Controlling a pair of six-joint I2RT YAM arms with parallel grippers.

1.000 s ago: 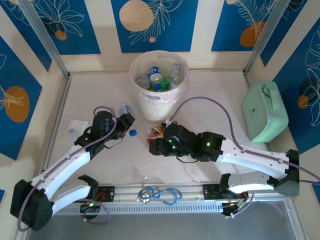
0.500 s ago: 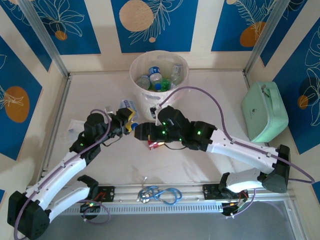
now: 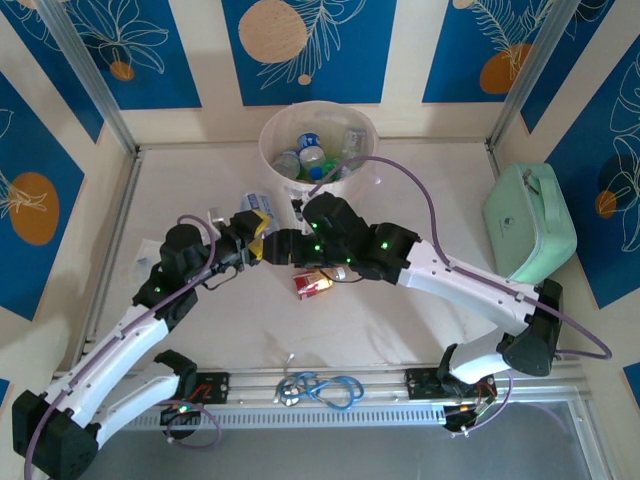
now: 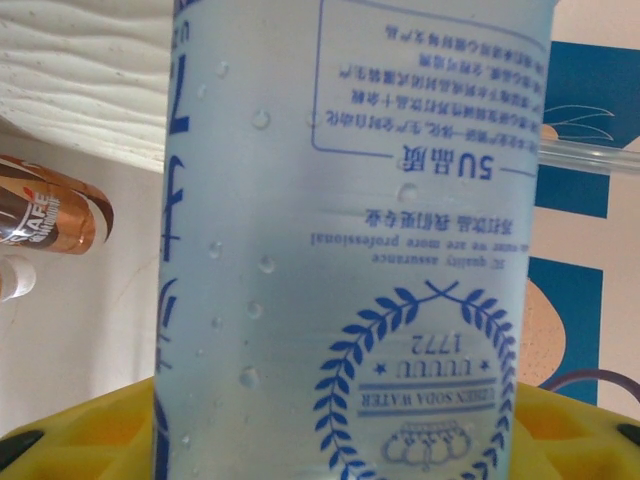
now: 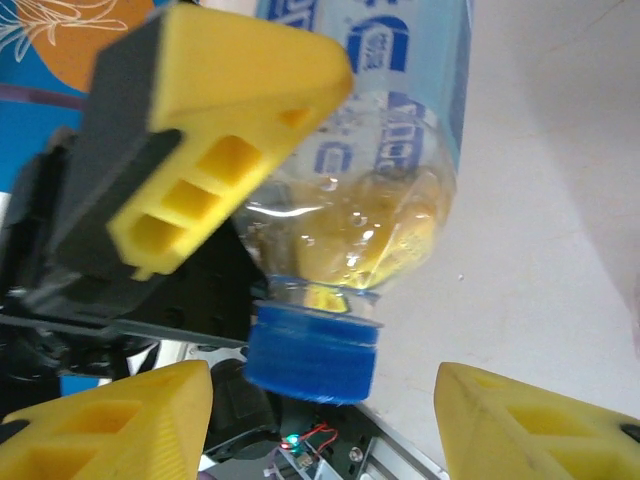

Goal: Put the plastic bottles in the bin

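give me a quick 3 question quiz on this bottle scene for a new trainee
1. True or false: the left gripper is clamped on a clear bottle.
2. Where does the bottle with the red-brown label lie? A in the bin, B on the table, C on the green case.
3. Fill in: the right gripper has its jaws ____.
Key: 1 true; 2 B; 3 open.
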